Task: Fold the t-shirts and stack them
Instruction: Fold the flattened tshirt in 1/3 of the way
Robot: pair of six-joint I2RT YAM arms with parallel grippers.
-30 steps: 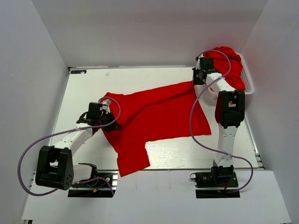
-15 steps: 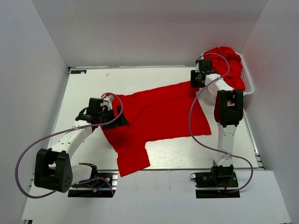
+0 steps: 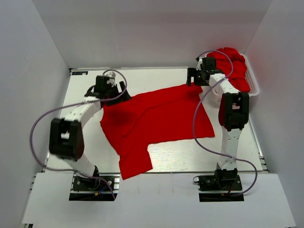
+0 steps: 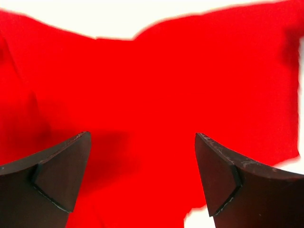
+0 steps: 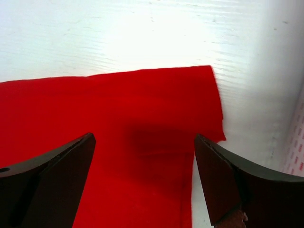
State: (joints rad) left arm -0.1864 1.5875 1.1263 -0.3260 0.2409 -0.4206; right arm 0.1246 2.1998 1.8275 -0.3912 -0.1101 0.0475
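One red t-shirt (image 3: 161,118) lies spread on the white table, one sleeve reaching toward the near edge. My left gripper (image 3: 118,91) hovers over the shirt's far left corner. In the left wrist view it (image 4: 142,135) is open, with only red cloth (image 4: 190,71) below. My right gripper (image 3: 192,79) hangs over the shirt's far right corner. The right wrist view shows it (image 5: 143,136) open above that flat corner (image 5: 142,104), holding nothing. More red t-shirts (image 3: 232,64) are heaped in the basket at the far right.
The white slotted basket (image 3: 255,87) stands against the right wall, partly behind the right arm. Grey walls close in the table on three sides. Purple cables loop from both arms over the table. A strip of bare table (image 3: 85,137) shows to the left of the shirt.
Both grippers have opened and let go of the shirt. The left arm swung away from the near side toward the far left corner. The shirt now lies flatter.
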